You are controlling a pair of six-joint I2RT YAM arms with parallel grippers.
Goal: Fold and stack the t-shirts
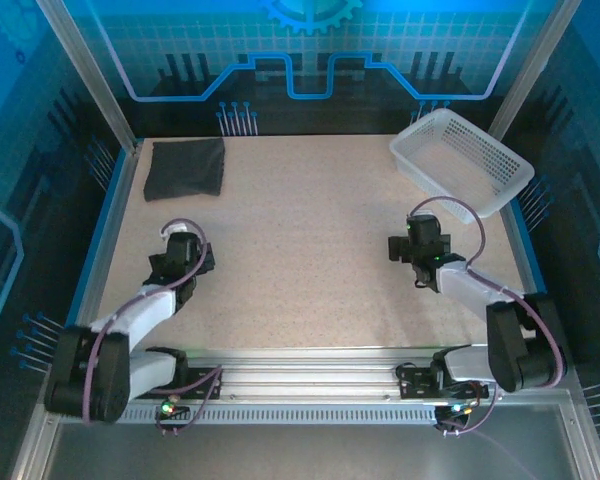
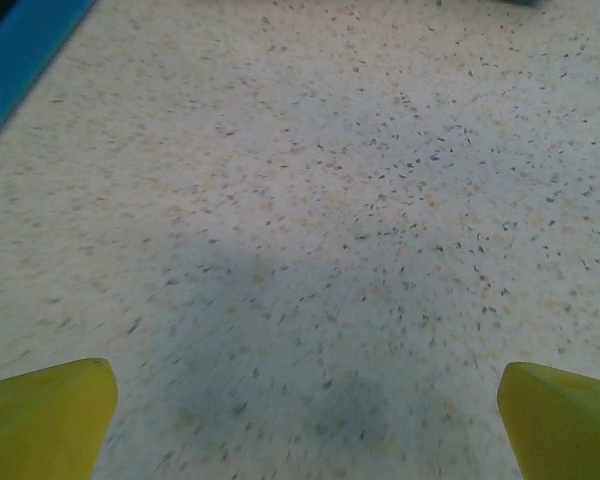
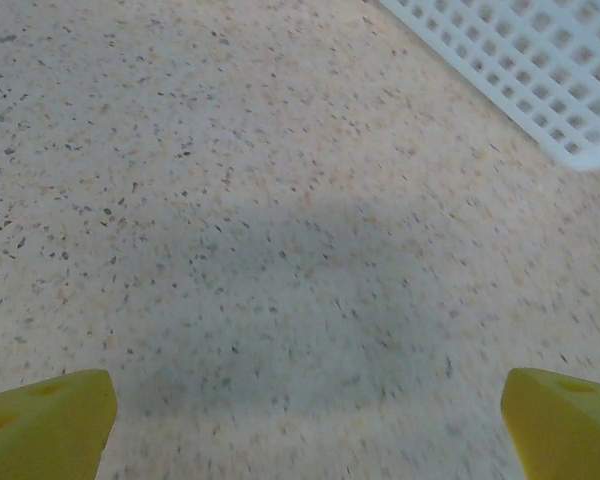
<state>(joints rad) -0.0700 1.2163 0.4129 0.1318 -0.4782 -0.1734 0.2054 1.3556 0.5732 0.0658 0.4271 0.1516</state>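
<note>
At the far-left corner, you're facing a limp, dark t-shirt (image 1: 185, 168); pinch its edge. Left tool (image 2: 305, 420) and right tool (image 3: 305, 420) are hanging released.

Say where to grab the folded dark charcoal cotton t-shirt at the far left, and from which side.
Probably best: take the folded dark charcoal cotton t-shirt at its near right corner, approaching from the near side with the left gripper. It lies flat, so pinch the edge from above; its left side sits close to the blue rail.
</note>
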